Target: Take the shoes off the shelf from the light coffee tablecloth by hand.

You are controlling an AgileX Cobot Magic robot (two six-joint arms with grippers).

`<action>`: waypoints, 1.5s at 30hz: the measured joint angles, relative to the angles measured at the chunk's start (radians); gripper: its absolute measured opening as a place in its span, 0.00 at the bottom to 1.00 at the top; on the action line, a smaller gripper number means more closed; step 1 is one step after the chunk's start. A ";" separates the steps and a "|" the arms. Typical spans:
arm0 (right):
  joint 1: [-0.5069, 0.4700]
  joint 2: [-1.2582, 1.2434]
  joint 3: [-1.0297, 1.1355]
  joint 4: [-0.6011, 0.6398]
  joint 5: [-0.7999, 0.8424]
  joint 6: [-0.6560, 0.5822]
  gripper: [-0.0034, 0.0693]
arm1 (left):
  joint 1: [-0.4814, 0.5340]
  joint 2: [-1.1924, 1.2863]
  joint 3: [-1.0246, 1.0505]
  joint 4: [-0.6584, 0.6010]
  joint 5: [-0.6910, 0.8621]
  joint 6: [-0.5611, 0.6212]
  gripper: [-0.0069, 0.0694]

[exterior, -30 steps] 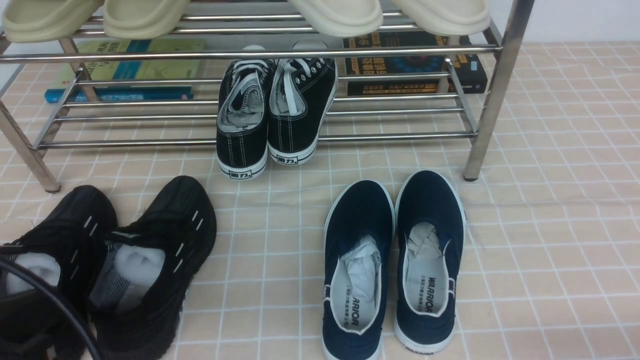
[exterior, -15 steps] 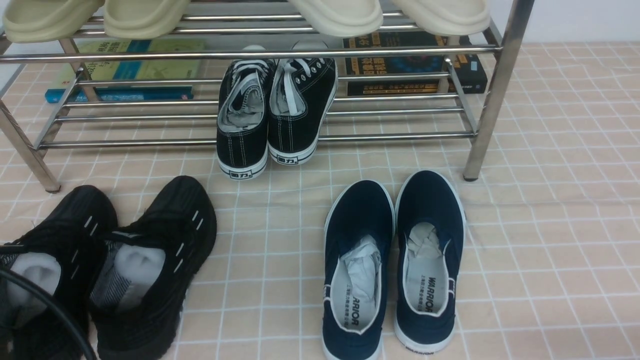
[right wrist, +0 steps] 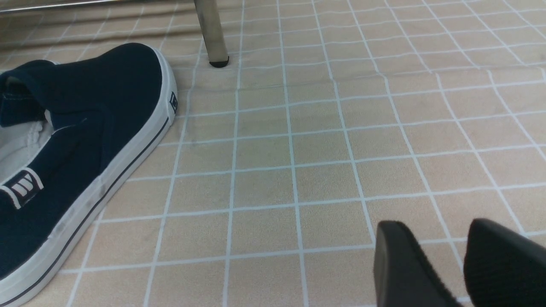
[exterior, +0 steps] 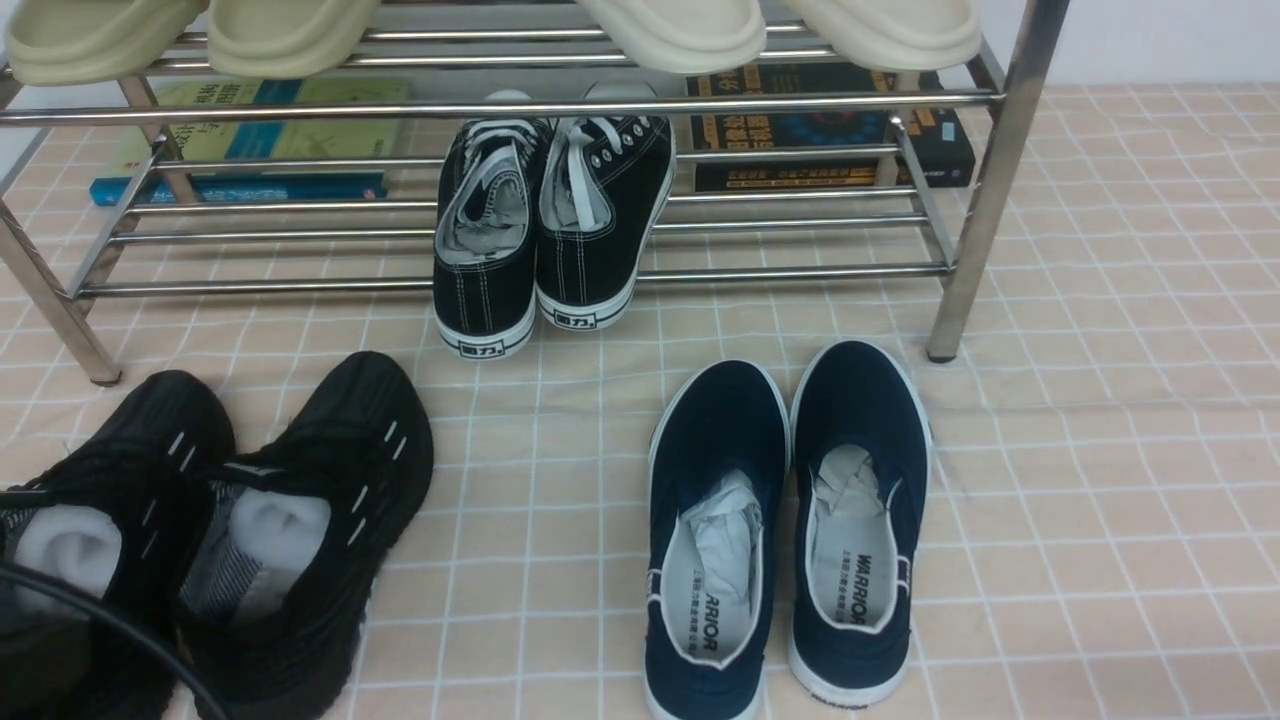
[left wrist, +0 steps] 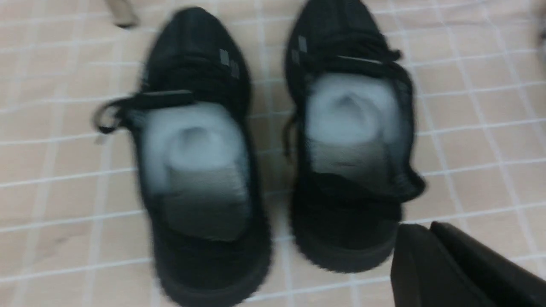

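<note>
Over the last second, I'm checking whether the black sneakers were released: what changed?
The dark left arm in the front view's lower-left corner has drawn back and lower, uncovering more white stuffing in the left shoe of the black knit sneakers. The left gripper hangs behind their heels, holding nothing. Sneakers, navy slip-ons, canvas lace-ups and shelf stayed put.
</note>
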 joint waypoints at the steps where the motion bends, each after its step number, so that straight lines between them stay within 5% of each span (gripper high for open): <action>1: 0.000 0.000 0.000 0.000 0.000 0.000 0.38 | 0.000 0.000 0.014 -0.009 -0.048 0.000 0.16; 11: 0.000 0.000 0.000 0.000 0.000 0.000 0.38 | 0.038 -0.018 0.113 -0.095 -0.263 0.003 0.17; 27: 0.000 0.000 0.000 0.000 0.000 0.000 0.38 | 0.425 -0.328 0.228 -0.138 -0.200 0.000 0.18; 45: 0.000 0.000 0.000 0.000 0.000 0.000 0.38 | 0.438 -0.429 0.449 -0.139 -0.261 -0.001 0.20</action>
